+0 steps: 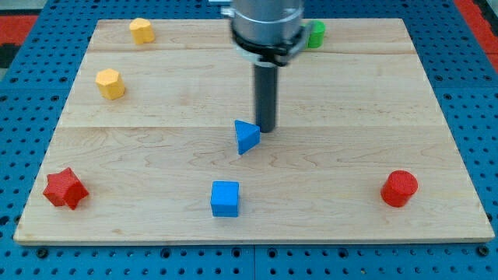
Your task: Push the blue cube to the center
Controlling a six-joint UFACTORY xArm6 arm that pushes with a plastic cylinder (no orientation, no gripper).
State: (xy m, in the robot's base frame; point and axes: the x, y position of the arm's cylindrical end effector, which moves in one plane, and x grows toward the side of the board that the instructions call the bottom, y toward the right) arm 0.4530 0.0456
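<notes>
- My tip (266,128) rests on the wooden surface (350,101), just to the view's right of the blue triangular block (247,137), touching it or nearly so.
- The arm carries a bare rod and no end effector, so nothing is grasped.
- The blue cube (225,198) sits below the blue triangular block, toward the view's bottom, apart from it.
- Well to the view's right of the blue cube stands a red cylinder (399,188); well to its left, a red star-shaped block (64,188).

A robotics lab bench — wooden board (156,85) on blue perforated mounting plate (31,78).
</notes>
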